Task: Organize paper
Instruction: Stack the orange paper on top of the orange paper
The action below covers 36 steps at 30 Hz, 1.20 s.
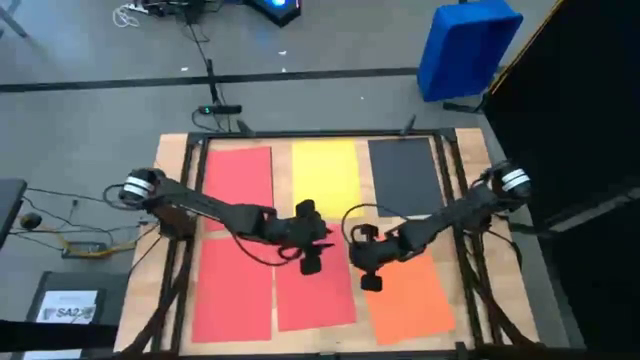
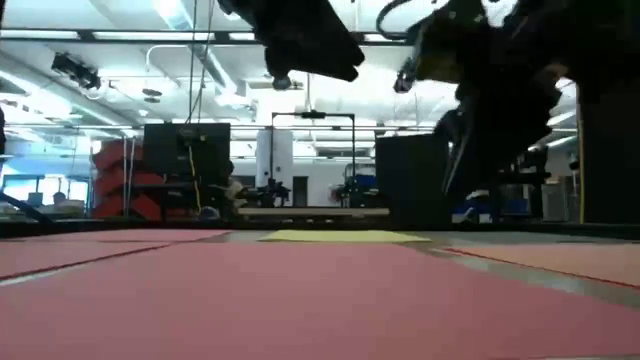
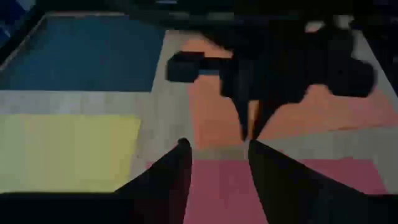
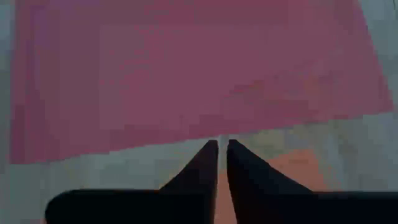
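Six sheets of paper lie flat on the table. Along the far side are a red sheet (image 1: pixel 237 185), a yellow one (image 1: pixel 325 178) and a dark grey one (image 1: pixel 403 172). Along the near side are two red sheets (image 1: pixel 232 290) (image 1: pixel 315 295) and an orange one (image 1: pixel 410 295). My left gripper (image 3: pixel 217 149) is open with nothing in it, above the middle red sheet's far edge (image 1: pixel 312 262). My right gripper (image 4: pixel 222 146) is shut and points down over the strip of bare table between the middle red sheet (image 4: pixel 186 74) and the orange sheet (image 4: pixel 298 168). In the low view both grippers are above the table.
A blue bin (image 1: pixel 468 48) stands on the floor beyond the table's far right corner. A dark box with a white label (image 1: pixel 70 305) sits on the floor at the left. The two grippers (image 1: pixel 312 262) (image 1: pixel 371 282) are close together over the table's middle.
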Tool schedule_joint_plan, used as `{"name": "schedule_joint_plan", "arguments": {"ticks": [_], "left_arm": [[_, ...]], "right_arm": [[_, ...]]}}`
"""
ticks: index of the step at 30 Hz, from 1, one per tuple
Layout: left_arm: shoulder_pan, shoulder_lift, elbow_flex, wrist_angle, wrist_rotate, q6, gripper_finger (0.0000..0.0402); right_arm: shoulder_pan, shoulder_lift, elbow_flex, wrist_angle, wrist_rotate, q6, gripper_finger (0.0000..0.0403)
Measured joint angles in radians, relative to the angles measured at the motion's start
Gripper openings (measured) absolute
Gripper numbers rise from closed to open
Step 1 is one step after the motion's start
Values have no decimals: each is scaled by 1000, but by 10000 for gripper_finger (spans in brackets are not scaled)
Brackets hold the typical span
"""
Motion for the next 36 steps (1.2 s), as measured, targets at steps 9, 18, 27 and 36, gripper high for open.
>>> {"name": "schedule_joint_plan", "arguments": {"ticks": [9, 18, 27, 36], "left_arm": [[-6, 0, 0, 11, 14, 33, 142], [-6, 3, 0, 12, 23, 28, 142], [-6, 3, 0, 8, 26, 8, 142], [-6, 3, 0, 8, 26, 4, 142]], "right_arm": [[-43, 94, 9, -19, -50, -6, 39], [-51, 87, 10, -82, -48, -3, 40], [-52, 85, 10, -152, -45, 2, 39], [-47, 70, 9, -254, -42, 2, 39]]}}
